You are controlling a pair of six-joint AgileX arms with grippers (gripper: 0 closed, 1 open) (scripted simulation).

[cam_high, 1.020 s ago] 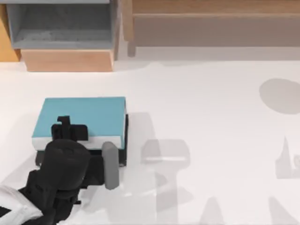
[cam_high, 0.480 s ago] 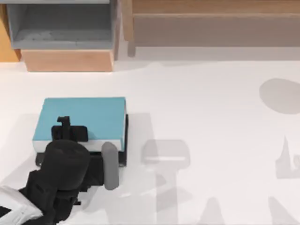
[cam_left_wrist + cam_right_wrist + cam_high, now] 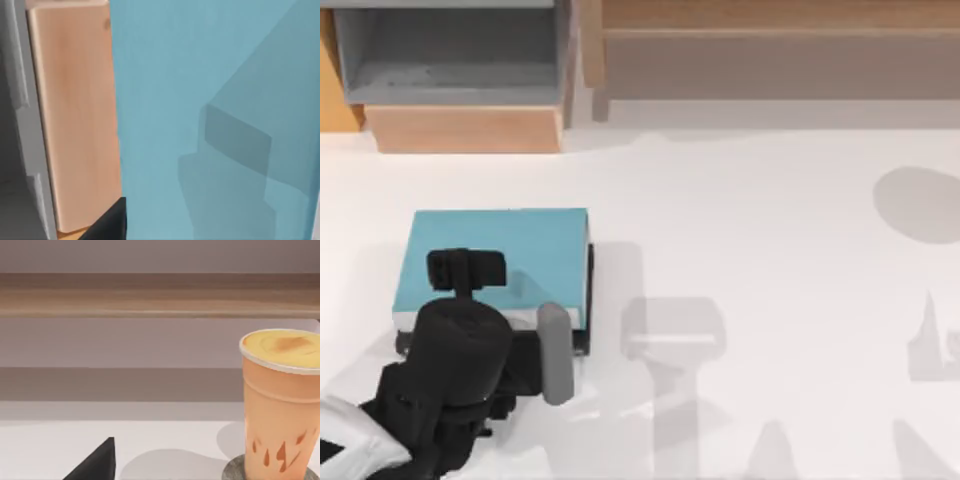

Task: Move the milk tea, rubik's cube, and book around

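The large thin rectangular book (image 3: 510,255), its plain light teal-blue face up, lies on a black stand on the white counter (image 3: 750,220) toward the left side, a little in front of the grey open cabinet with pale wooden sides (image 3: 450,70). The left hand (image 3: 466,270) sits over the book's near-left part, its dark fingers resting on or just above the cover; whether they are spread or closed on the edge I cannot tell. In the left wrist view the teal cover (image 3: 210,110) lies very close under the camera, with the cabinet's wooden side (image 3: 75,125) beyond it. The book is probably stiff, fairly light and smooth-faced, so a flat pinch across one edge, with one finger under the cover, should hold better than pressing from above; lying on the stand, it is already raised off the counter. In the right wrist view, the milk tea, a tall peach-tan paper cup with a pale rim (image 3: 280,405), stands upright on a small grey coaster (image 3: 235,472) before the long wooden shelf (image 3: 150,295). It looks light and easy to tip or crush, so mid-body is the sensible grip.
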